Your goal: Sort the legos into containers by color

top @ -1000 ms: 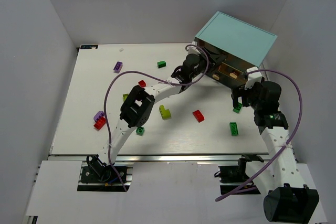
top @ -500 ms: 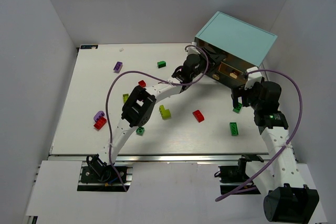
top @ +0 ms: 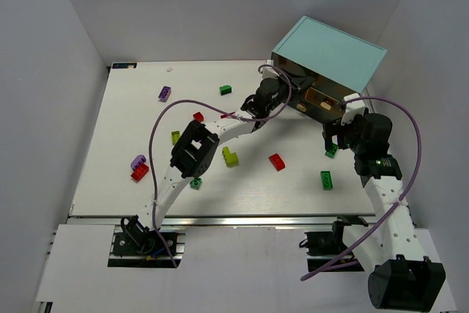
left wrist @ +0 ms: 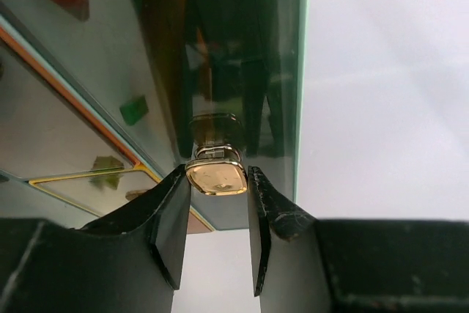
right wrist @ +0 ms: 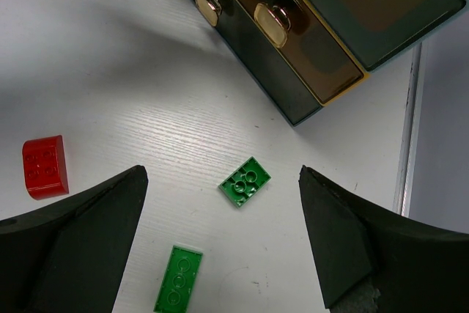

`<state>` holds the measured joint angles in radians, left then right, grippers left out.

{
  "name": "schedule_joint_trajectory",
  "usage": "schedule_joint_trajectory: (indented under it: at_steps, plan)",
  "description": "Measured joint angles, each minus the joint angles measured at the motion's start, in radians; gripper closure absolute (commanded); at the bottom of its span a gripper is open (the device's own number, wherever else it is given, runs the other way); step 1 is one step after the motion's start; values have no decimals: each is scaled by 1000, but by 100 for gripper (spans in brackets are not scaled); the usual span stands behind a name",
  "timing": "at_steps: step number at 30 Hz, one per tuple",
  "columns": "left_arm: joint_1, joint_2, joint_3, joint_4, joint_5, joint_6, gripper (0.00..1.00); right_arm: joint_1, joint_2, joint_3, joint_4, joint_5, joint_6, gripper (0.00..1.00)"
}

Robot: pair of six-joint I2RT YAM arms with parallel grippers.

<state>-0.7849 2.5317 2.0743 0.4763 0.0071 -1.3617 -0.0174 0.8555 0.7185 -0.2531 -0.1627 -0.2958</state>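
Tan and glossy, the handle knob (left wrist: pixel 215 176) of one smoky-brown drawer (left wrist: pixel 220 56) sat between the black fingers (left wrist: pixel 170 214) of the left gripper (left wrist: pixel 218 181), whose jaws pressed against both its sides, clamped on it. Seen from above, that arm reached to the front of the cabinet (top: pixel 330 53) with the light-blue top, which stood at the far right corner of the white counter (top: pixel 124 130). The right gripper (right wrist: pixel 220 177) hung with its jaws spread wide, holding nothing, over the counter just in front of the cabinet. Below it lay a small square green brick (right wrist: pixel 244 182), a longer green brick (right wrist: pixel 178 278) and a red brick (right wrist: pixel 45 166) off to one side, all apart from each other. Two tan knobs (right wrist: pixel 271 23) showed on the drawer fronts in the right wrist view. The other legos lay loose on the counter, outside the drawers: a purple one (top: pixel 165 94) and a dark green one (top: pixel 226 90) toward the far edge, a lime-yellow one (top: pixel 230 156) near the middle, and a purple-and-red pair (top: pixel 138 167) touching near the left edge
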Motion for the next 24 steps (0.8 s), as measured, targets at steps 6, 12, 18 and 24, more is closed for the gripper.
schedule_joint_trajectory:
  at_steps: [6, 12, 18, 24]
  plan:
    - [-4, -121, -237, 123, 0, 8, 80, 0, 3, 0, 0, 0, 0, 11]
    - [-11, -294, -476, 138, 2, 51, 80, 0, 6, 0, -1, -22, -2, 11]
    - [-11, -384, -620, 169, 8, 64, 61, 0, -3, -1, -8, -125, -32, 11]
    - [4, -410, -676, 191, 6, 103, 30, 0, -53, -40, -8, -288, -106, 11]
